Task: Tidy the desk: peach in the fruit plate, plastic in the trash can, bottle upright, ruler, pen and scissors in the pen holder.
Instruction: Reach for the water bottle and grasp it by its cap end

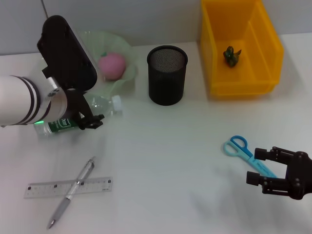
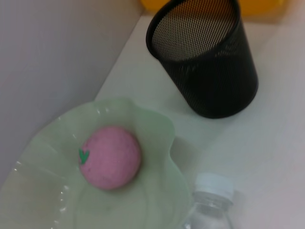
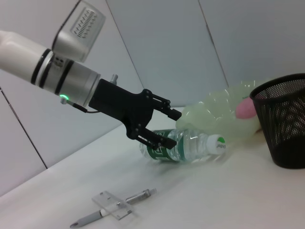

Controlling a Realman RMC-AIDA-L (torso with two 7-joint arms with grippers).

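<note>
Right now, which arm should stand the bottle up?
Left. The left gripper is already at the bottle lying beside the fruit plate, jaws open just above its body. The right gripper is across the desk over the scissors.

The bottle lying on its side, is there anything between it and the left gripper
Nothing visible. The left gripper is open right at the bottle, fingers not yet either side of its body, with no object between them.

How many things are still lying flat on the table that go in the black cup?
3. The ruler and the pen, lying across it, are at the near left; the blue scissors lie at the near right, partly behind the right gripper.
</note>
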